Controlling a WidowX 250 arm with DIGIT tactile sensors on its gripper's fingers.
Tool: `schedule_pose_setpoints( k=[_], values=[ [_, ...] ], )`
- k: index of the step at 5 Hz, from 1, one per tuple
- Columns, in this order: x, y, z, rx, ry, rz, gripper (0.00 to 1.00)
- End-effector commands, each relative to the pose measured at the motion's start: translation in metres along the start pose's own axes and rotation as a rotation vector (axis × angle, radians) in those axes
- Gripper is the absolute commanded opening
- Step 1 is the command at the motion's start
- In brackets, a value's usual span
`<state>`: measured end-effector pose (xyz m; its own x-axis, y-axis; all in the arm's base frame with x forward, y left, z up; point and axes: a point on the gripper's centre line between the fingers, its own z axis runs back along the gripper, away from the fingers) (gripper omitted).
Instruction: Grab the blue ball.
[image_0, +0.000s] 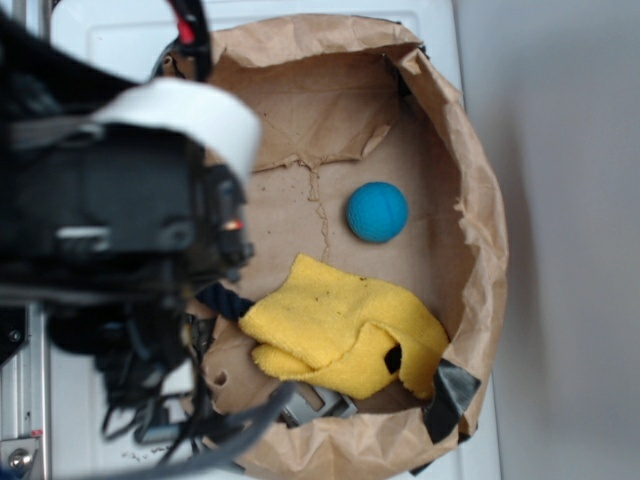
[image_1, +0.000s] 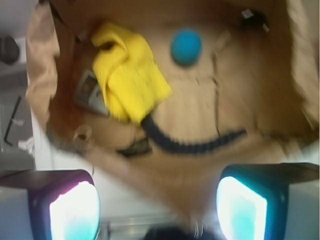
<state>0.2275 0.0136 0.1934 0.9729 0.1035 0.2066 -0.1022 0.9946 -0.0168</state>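
The blue ball (image_0: 377, 212) (image_1: 186, 46) lies on the brown paper floor of a rolled-down paper bag (image_0: 470, 160) (image_1: 40, 75), free of anything else. A crumpled yellow cloth (image_0: 340, 328) (image_1: 127, 75) sits just beside it. My gripper (image_1: 157, 205) is open, its two glowing pads (image_1: 75, 212) wide apart with nothing between them, hovering over the bag's near rim, well short of the ball. In the exterior view the black arm (image_0: 110, 200) fills the left side and hides the fingers.
A dark navy twisted rope (image_1: 192, 145) (image_0: 222, 298) runs from under the cloth across the bag floor. A grey metal piece (image_0: 320, 403) (image_1: 90, 92) pokes out beneath the cloth. The bag's raised paper walls ring everything. Black cables (image_0: 160, 420) hang at the lower left.
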Motion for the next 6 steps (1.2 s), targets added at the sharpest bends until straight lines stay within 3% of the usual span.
schedule_pose_setpoints(
  k=[1, 3, 4, 6],
  values=[
    [0.052, 0.015, -0.059, -0.002, -0.079, -0.009, 1.00],
    [0.081, 0.019, -0.094, 0.011, -0.074, -0.043, 1.00],
    [0.083, 0.013, -0.106, 0.007, -0.075, -0.002, 1.00],
    [0.101, 0.033, -0.116, 0.087, -0.093, 0.026, 1.00]
  ],
)
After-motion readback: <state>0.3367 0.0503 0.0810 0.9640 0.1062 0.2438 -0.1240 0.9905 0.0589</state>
